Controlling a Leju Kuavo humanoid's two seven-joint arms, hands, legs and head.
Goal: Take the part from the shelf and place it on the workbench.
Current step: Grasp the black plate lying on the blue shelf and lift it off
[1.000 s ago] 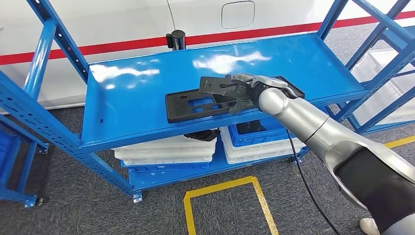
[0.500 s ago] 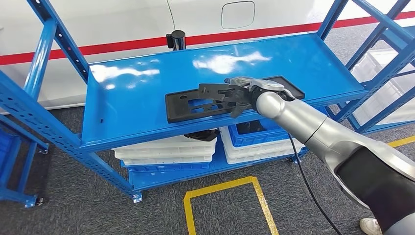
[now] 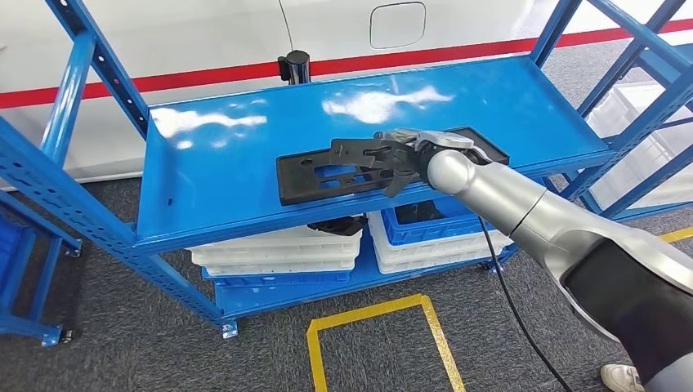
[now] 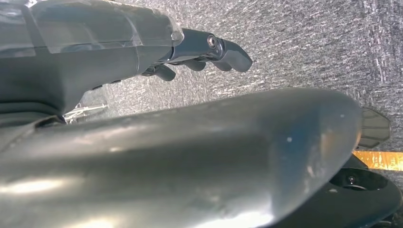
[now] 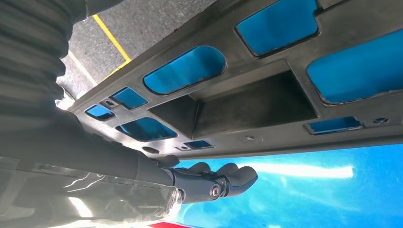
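Black part flat on blue shelf, right hand on it.

Part lies near shelf's front edge, w/ cut-outs showing blue through. Right hand's fingers curled along part's far edge; real grip or just contact, can't tell. Left hand hangs over grey carpet, fingers curled in, holding nothing. No readable writing.

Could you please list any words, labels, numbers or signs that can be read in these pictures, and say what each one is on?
None: no readable text in any view.
The black part under the right robot hand, the blue shelf and the white crates carry no visible lettering.
The yellow floor lines are plain tape.
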